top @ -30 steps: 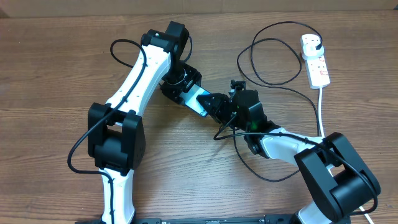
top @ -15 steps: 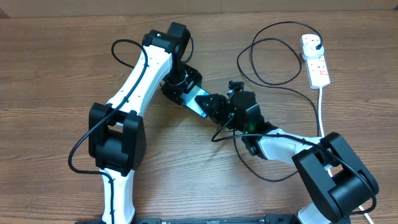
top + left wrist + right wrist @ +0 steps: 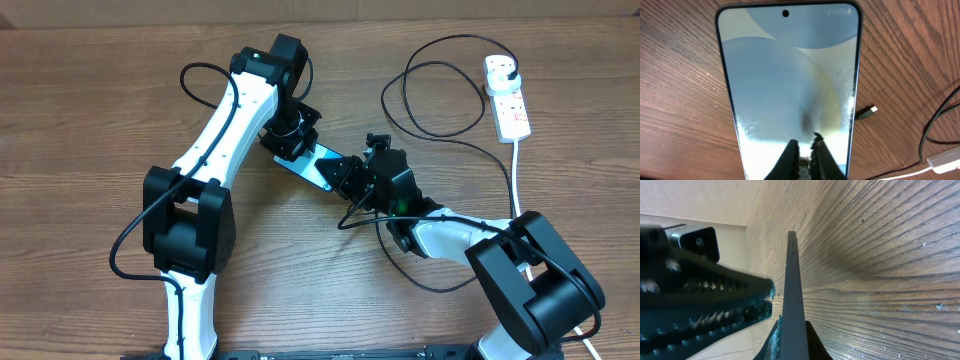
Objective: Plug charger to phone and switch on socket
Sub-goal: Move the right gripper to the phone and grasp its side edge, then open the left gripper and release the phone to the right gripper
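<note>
The phone [image 3: 322,163] is held in the air above the table's middle, its light blue screen [image 3: 790,75] facing up. My left gripper [image 3: 296,142] hovers over the phone's far left part, its fingers [image 3: 805,143] shut together with nothing between them. My right gripper [image 3: 347,176] is shut on the phone's right short end, which shows edge-on [image 3: 792,290] between its fingers [image 3: 792,326]. The charger's connector tip [image 3: 867,112] lies loose on the wood beside the phone. Its black cable [image 3: 430,100] loops at the back right, and its plug [image 3: 511,68] sits in the white socket [image 3: 510,105].
The socket's thick white cord [image 3: 517,170] runs down the right side past my right arm. Black arm cables [image 3: 375,225] trail on the wood near the right gripper. In the right wrist view the left gripper's toothed jaws [image 3: 705,300] show close on the left.
My left gripper closed its jaws and stayed in place. My right gripper closed on the phone's end and shifted slightly left.
</note>
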You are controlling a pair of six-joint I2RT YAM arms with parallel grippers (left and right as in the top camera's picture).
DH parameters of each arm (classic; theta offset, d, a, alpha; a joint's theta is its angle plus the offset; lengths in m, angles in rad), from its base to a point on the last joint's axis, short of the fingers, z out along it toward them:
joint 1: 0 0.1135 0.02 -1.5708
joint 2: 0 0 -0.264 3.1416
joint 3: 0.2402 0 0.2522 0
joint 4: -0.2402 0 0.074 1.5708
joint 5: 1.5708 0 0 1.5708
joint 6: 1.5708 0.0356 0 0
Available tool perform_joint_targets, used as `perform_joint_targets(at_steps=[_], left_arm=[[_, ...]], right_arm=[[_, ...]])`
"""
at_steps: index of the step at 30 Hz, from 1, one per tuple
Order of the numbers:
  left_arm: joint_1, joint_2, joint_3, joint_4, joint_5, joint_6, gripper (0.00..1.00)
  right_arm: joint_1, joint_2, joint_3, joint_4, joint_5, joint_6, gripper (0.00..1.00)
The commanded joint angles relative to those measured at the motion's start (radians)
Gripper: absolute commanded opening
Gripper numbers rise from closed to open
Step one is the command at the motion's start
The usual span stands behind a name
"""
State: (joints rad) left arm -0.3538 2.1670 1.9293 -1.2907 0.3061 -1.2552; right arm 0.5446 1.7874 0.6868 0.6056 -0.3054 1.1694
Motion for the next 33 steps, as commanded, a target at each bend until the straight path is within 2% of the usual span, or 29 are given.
perform_joint_targets(at_steps=[1,11,15,16,17,18,21,23,29,33], left_arm=[[-0.007,0.004,0.018,-0.003,-0.002,-0.002,0.04],[-0.004,0.004,0.018,-0.003,-0.012,0.001,0.04],[-0.004,0.004,0.018,-0.002,-0.030,0.057,0.06],[-0.004,0.004,0.018,-0.002,-0.037,0.101,0.10],[-0.003,0.004,0.018,-0.001,-0.040,0.156,0.26],[-0.002,0.004,0.018,0.004,-0.040,0.211,0.38],[0.007,0.004,0.018,0.012,-0.040,0.355,0.67],[0.018,0.004,0.018,0.013,-0.036,0.441,0.74],[0.079,0.004,0.019,0.011,0.064,0.775,0.85],[0.127,0.004,0.019,-0.013,0.131,0.913,0.91]], right_arm=[[0.001,-0.006,0.018,0.020,0.010,-0.014,0.04],[0.001,-0.006,0.018,0.019,0.010,-0.014,0.04],[0.001,-0.006,0.018,0.019,0.010,-0.018,0.04],[0.001,-0.006,0.018,0.019,0.010,-0.022,0.04],[0.001,-0.006,0.018,0.019,0.010,-0.026,0.04],[0.001,-0.006,0.018,0.019,0.010,-0.037,0.04],[0.001,-0.006,0.018,0.019,0.009,-0.068,0.04],[0.001,-0.007,0.018,0.019,0.008,-0.079,0.04],[-0.033,-0.009,0.020,0.092,-0.105,-0.165,0.04],[-0.059,-0.013,0.035,0.089,-0.194,-0.235,0.04]])
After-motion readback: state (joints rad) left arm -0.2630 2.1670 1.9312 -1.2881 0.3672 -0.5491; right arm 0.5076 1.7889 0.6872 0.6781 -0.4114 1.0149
